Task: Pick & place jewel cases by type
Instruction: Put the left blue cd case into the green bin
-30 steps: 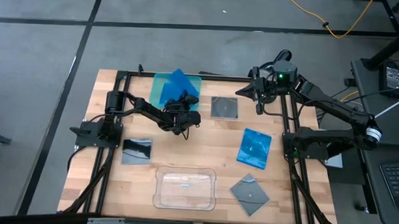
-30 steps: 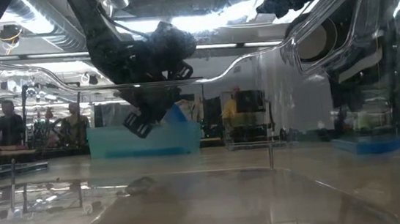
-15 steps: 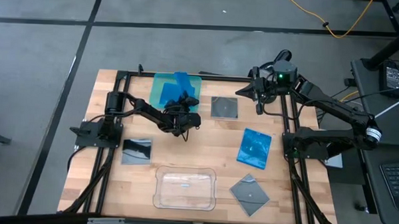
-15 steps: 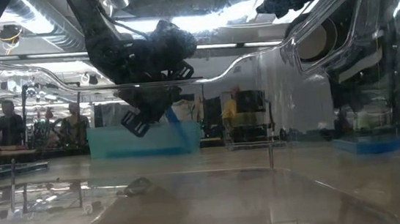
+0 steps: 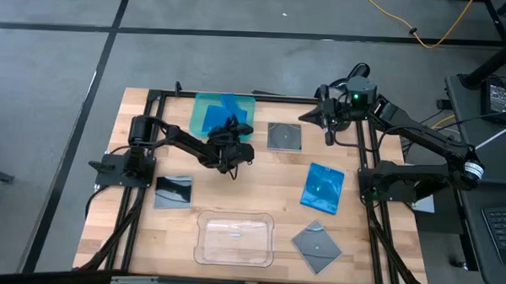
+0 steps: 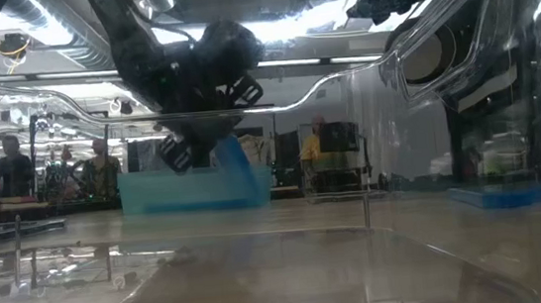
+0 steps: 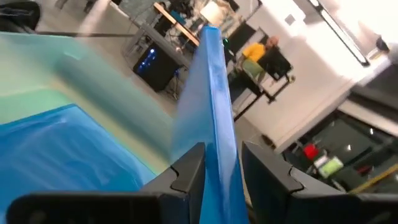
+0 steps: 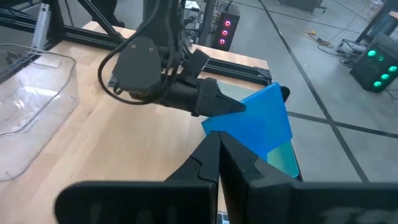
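Observation:
My left gripper (image 5: 231,127) is over the near edge of the teal-green tray (image 5: 205,101) at the far side of the table. It is shut on a bright blue jewel case (image 5: 229,106). A second blue case (image 7: 56,149) lies flat in that tray. A third blue case (image 5: 322,187) lies on the table at the right. Dark grey square cases lie on the table at far centre (image 5: 284,136), at left (image 5: 174,191) and at near right (image 5: 316,245). My right gripper (image 5: 327,134) waits shut at the far right, holding nothing. My left gripper pinches the blue case between its two fingers (image 7: 189,169) at the near edge (image 7: 216,134). It comes from the left side, slanting toward the tray. The case stands on edge, tilted, its far end over the tray (image 8: 267,118); whether it touches the tray I cannot tell.
A larger clear plastic tray (image 5: 234,238) sits at the near centre of the table. Black frame rails run along the far edge and both sides. Bare wood shows in the middle, between the clear tray and the far cases.
The left gripper has turned and tipped the blue case. From above it first showed its broad face and now shows a narrow strip, close to standing on edge. Its free end has come down toward the teal tray. The gripper has stayed shut on it.

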